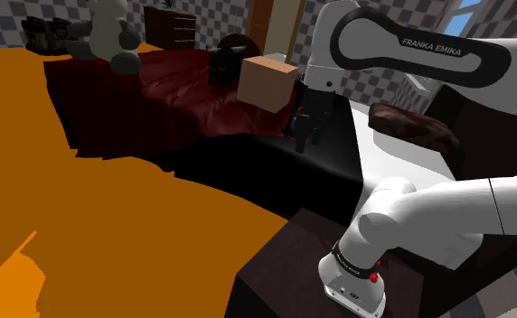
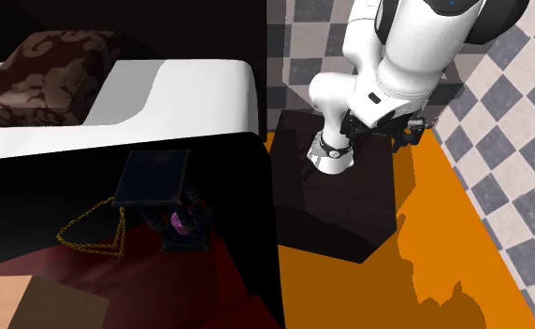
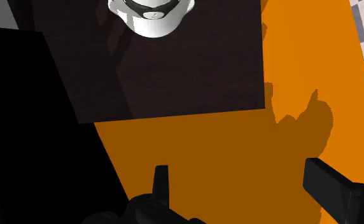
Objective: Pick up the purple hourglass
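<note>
The hourglass point(image 2: 182, 221) stands on the dark red bedcover, with purple glass between two dark square end plates. In the shoulder view it is a small purple and dark shape point(image 1: 294, 116) right of the cardboard box. My black gripper point(image 1: 305, 134) hangs well away from it, over the floor by my stand, fingers pointing down. It does not touch the hourglass. In the wrist view the gripper point(image 3: 238, 173) is open, its fingers wide apart with nothing between them. Past the fingers lie the orange floor and my stand's dark top.
A cardboard box point(image 1: 266, 81) sits on the red cover point(image 1: 157, 90) just beyond the hourglass. A gold chain point(image 2: 90, 234) lies next to the hourglass. A brown patterned pillow point(image 2: 46, 61) rests on the white bed part point(image 2: 191, 89). A grey teddy bear point(image 1: 112, 36) sits farther back.
</note>
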Controlling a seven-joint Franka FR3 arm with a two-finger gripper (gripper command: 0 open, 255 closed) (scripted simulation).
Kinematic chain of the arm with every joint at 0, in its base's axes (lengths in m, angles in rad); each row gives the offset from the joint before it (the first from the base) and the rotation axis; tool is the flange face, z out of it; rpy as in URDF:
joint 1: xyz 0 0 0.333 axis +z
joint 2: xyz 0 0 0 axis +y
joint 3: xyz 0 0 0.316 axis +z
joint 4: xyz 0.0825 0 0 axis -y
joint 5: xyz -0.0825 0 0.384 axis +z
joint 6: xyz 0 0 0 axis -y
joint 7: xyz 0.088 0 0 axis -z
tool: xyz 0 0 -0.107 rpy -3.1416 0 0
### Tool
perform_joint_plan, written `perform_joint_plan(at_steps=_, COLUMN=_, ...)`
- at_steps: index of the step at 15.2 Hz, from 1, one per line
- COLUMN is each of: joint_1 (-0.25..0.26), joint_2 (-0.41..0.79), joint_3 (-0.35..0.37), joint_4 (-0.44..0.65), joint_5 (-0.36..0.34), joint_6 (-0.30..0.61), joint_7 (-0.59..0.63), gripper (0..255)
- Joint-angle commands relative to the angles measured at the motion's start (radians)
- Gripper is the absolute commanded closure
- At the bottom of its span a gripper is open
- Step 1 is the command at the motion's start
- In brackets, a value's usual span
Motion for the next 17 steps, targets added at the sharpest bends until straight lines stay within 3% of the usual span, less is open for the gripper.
perform_joint_plan(at_steps=1, joint_1=0.000, joint_2=0.000, joint_3=0.000, joint_4=0.000, joint_5=0.000, joint_6=0.000, joint_7=0.000, gripper=0)
perform_joint_plan(at_steps=9, joint_1=-0.112, joint_2=-0.011, joint_3=-0.052, joint_4=-0.139, joint_5=-0.115, joint_6=0.354, joint_7=0.001, gripper=0)
perform_joint_plan(at_steps=17, joint_1=-0.233, joint_2=0.051, joint_3=-0.118, joint_4=-0.221, joint_5=-0.215, joint_6=0.736, joint_7=0.020, gripper=0)
